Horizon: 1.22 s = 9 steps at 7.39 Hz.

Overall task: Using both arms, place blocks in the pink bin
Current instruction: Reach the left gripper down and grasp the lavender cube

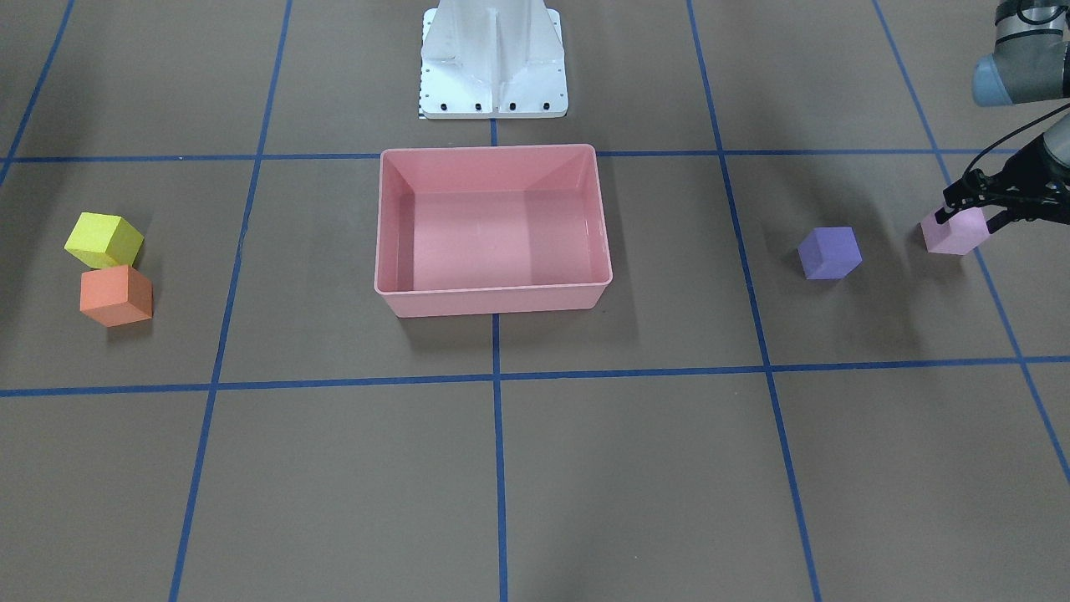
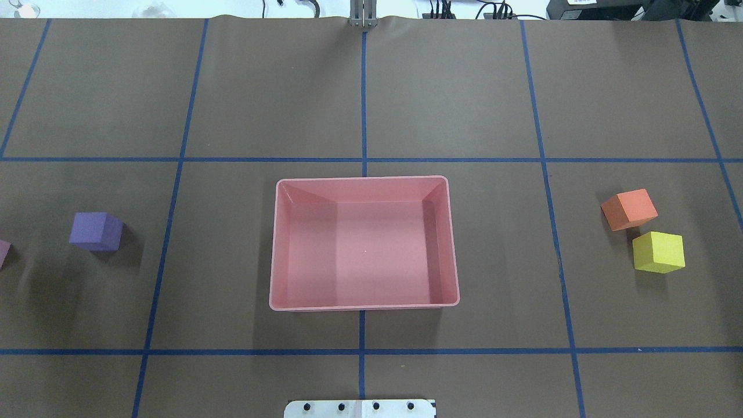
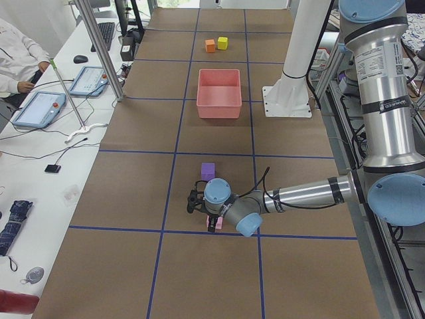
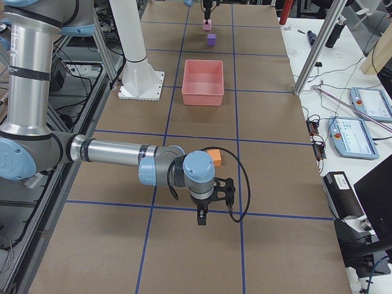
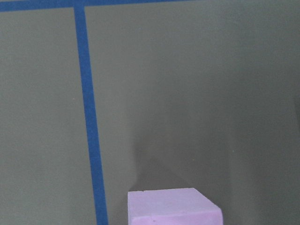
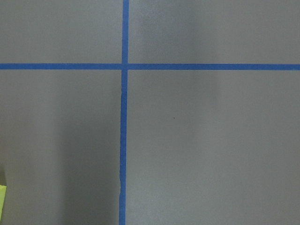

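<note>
The pink bin (image 1: 493, 299) stands empty mid-table, also in the overhead view (image 2: 363, 304). The light pink cube (image 1: 953, 234) rests on the table at my far left; it fills the bottom edge of the left wrist view (image 5: 173, 208). My left gripper (image 1: 970, 219) is down on it with a finger on either side; it is open, not clamping. The purple cube (image 1: 829, 252) sits between it and the bin. The yellow cube (image 1: 104, 240) and orange cube (image 1: 115, 295) touch at my far right. My right gripper (image 4: 212, 202) hovers just past the orange cube (image 4: 214, 157); it is open.
The white base pedestal (image 1: 493, 58) stands behind the bin. Blue tape lines grid the brown table cover. A side bench with tablets (image 3: 40, 109) and a seated person (image 3: 16, 60) runs along the far side of the table.
</note>
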Each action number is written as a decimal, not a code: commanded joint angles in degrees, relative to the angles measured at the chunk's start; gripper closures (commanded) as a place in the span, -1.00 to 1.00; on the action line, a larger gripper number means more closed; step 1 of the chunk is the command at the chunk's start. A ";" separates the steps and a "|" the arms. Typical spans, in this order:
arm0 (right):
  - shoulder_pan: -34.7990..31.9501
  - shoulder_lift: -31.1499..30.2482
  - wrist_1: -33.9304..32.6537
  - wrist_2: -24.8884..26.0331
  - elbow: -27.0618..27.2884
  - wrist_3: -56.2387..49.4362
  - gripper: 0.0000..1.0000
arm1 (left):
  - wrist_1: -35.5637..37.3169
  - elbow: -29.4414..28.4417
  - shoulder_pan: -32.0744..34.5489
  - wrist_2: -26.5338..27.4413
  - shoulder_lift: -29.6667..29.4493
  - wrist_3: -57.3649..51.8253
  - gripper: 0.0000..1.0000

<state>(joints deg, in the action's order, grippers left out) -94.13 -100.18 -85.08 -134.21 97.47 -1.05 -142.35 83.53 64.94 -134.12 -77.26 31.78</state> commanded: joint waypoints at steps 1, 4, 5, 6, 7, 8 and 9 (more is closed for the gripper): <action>0.00 -0.02 0.00 0.00 0.00 -0.01 -1.00 | -0.03 0.05 -2.61 5.68 -0.08 -0.40 -0.86; 0.00 -0.02 0.00 0.00 0.00 -0.01 -1.00 | 0.05 2.06 -2.80 5.36 0.00 -0.67 0.48; 0.00 -0.02 0.00 0.00 0.00 -0.01 -1.00 | 0.84 5.03 -2.36 3.18 0.18 -0.49 0.55; 0.00 -0.02 0.00 0.00 0.09 -0.01 -1.00 | 3.28 8.11 -0.88 -2.15 -0.26 -0.49 0.56; 0.00 -0.02 0.00 0.00 0.17 0.08 -1.00 | 7.40 13.10 1.92 -3.16 -0.70 0.21 0.57; 0.00 -0.02 0.00 -0.61 0.26 0.25 -1.00 | 15.88 21.07 2.03 -3.08 -1.14 0.56 0.58; 0.26 0.07 0.00 -1.40 0.26 0.34 -1.00 | 24.66 28.37 1.86 -2.91 -4.62 5.70 0.57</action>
<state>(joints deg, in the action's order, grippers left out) -94.05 -100.18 -85.08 -134.78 97.68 -0.85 -128.06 102.65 66.47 -136.78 -78.96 33.31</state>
